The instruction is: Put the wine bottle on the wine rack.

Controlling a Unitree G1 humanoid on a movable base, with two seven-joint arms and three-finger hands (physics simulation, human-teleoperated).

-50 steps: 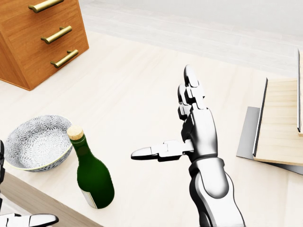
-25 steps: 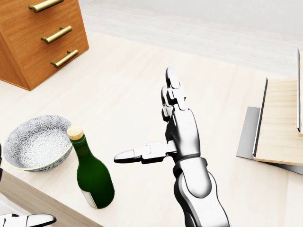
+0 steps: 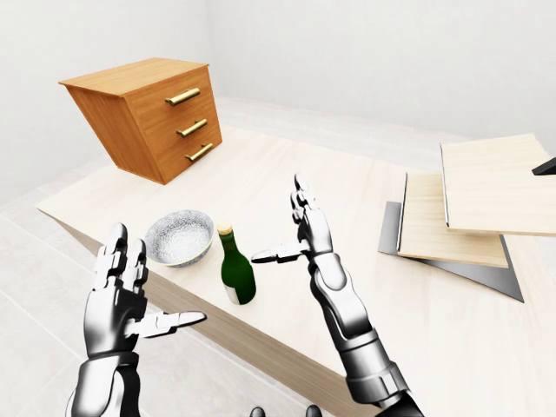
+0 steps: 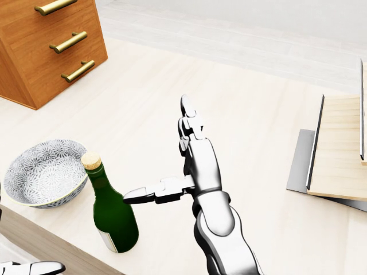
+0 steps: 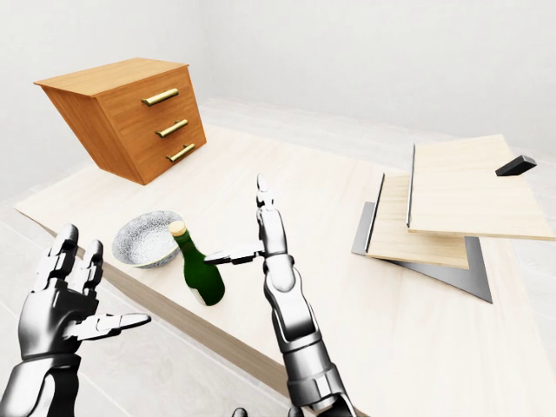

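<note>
The green wine bottle [image 4: 113, 216] with a cork stands upright near the table's lower edge in the head view. My right hand [image 4: 163, 166] is open just right of it, fingers pointing up. Its thumb reaches left to the bottle's shoulder; I cannot tell whether it touches. My left hand [image 3: 130, 291] is open and empty, lower left, off the table's edge. The wine rack [image 3: 460, 217], made of pale wooden panels on a grey base, stands at the right of the table.
A patterned grey bowl [image 4: 45, 172] sits just left of the bottle. A tilted wooden drawer chest [image 4: 46, 46] with brass handles stands at the upper left. The pale wooden table [image 4: 149, 97] stretches between chest and rack.
My right hand has moved left across the table towards the bottle, staying open. Its thumb tip now reaches the bottle's shoulder. The bottle, bowl and view have not moved.
</note>
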